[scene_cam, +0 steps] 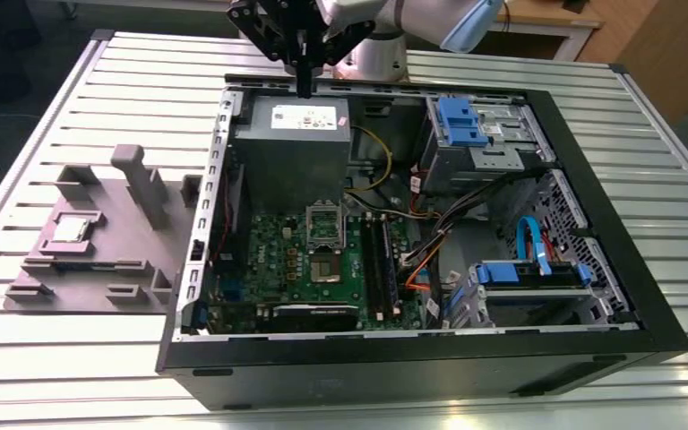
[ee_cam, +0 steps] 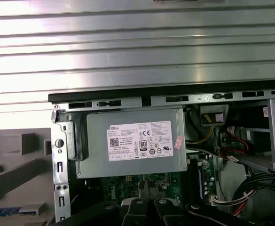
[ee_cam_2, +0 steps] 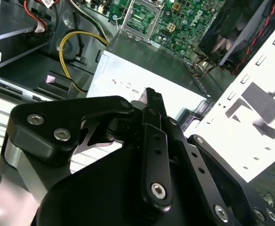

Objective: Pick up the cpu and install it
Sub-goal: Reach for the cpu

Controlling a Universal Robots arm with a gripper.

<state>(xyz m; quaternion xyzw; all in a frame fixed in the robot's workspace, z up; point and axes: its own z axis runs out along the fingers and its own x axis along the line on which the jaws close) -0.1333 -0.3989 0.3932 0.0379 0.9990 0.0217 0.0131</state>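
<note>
Claw [scene_cam: 305,90]: fingers together, empty, above PSU [scene_cam: 290,152]. CPU [scene_cam: 72,228]: flat on grey jig [scene_cam: 93,262], outside case [scene_cam: 416,354], well off toward exterior view's left.

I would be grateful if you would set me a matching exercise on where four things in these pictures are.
Things:
1. small square silvery cpu
2. grey metal box with a white label
3. black end effector
4. blue plastic drive bracket

Places:
A. in the air over the far rim of the black computer case
B. inside the case, far corner at the exterior view's right
C. in the grey fixture outside the case, at the exterior view's left
D. inside the case, just below the end effector

Pairs: 1-C, 2-D, 3-A, 4-B.
</note>
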